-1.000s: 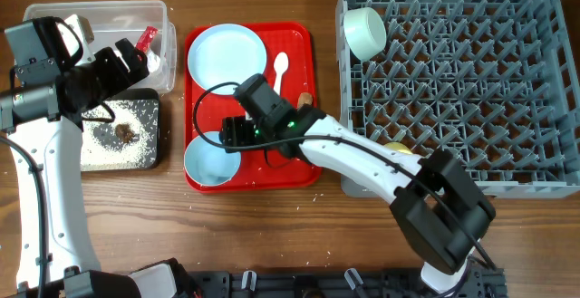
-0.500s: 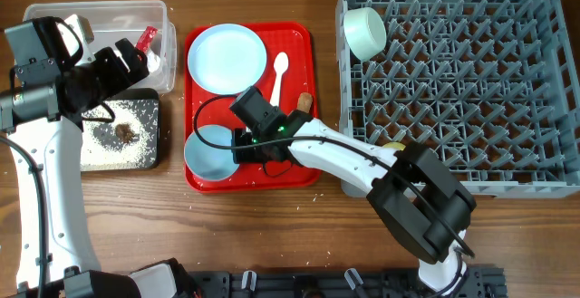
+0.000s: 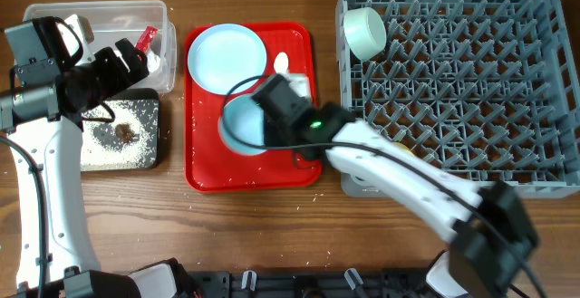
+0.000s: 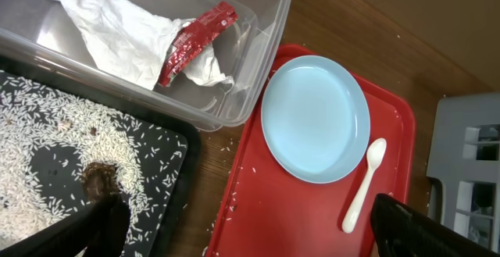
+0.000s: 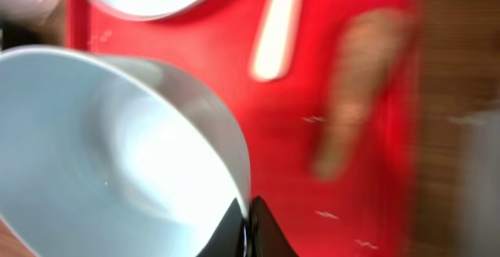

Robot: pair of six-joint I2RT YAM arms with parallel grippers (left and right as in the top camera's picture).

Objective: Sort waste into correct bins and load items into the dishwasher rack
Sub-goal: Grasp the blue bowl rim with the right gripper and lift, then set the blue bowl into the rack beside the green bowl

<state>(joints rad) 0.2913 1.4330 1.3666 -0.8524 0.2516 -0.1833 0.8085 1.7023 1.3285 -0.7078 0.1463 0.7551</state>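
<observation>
My right gripper (image 5: 248,219) is shut on the rim of a pale blue-green bowl (image 5: 109,155), which hangs tilted over the red serving tray (image 3: 204,167); overhead the bowl (image 3: 243,122) sits just left of the wrist. A pale blue plate (image 3: 227,57) and a white spoon (image 4: 363,183) lie on the tray, with a blurred brown stick (image 5: 355,116) beside the spoon. Another bowl (image 3: 365,31) stands in the grey dishwasher rack (image 3: 471,90). My left gripper (image 4: 258,233) is open, hovering over the bins with nothing between its fingers.
The clear tub (image 3: 54,13) holds a white tissue (image 4: 117,30) and a red wrapper (image 4: 191,42). The black tray (image 3: 149,158) in front of it carries rice grains and a brown lump (image 3: 124,132). The rack fills the right side of the table.
The right gripper closed on the bowl's rim and carried it from the tray's front-left corner up toward the tray's middle. The left arm has not moved.
</observation>
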